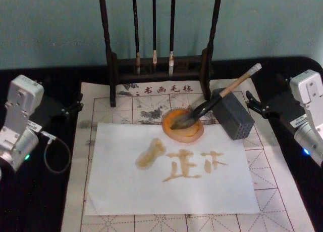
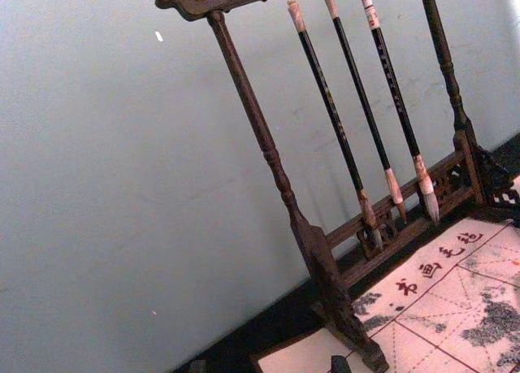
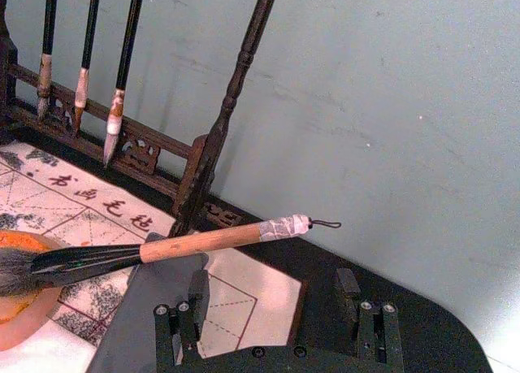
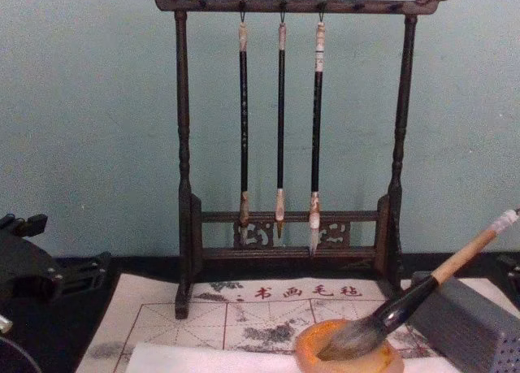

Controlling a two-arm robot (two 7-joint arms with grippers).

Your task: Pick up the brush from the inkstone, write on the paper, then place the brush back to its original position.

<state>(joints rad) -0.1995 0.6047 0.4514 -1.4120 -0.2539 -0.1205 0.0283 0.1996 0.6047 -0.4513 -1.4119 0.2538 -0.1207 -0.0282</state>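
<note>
Plainly, the brush [image 1: 218,96] lies tuft-down in the inkstone [image 1: 197,134], handle propped on the grey block [image 1: 234,118] toward 2 o'clock. The right gripper [image 3: 272,285] sits at 3 o'clock, jaws apart, empty (left gripper [image 1: 70,109] at 9 o'clock: also open, empty). Pinch the tan handle squarely, I'd judge, lifting along the shaft.

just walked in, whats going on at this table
Nothing is being held right now. The brush lies with its bristles in the inkstone and its handle propped on the grey block. The paper carries amber characters. The left gripper sits by the mat's left edge. The right gripper sits by its right edge, open, below the brush handle.
</note>
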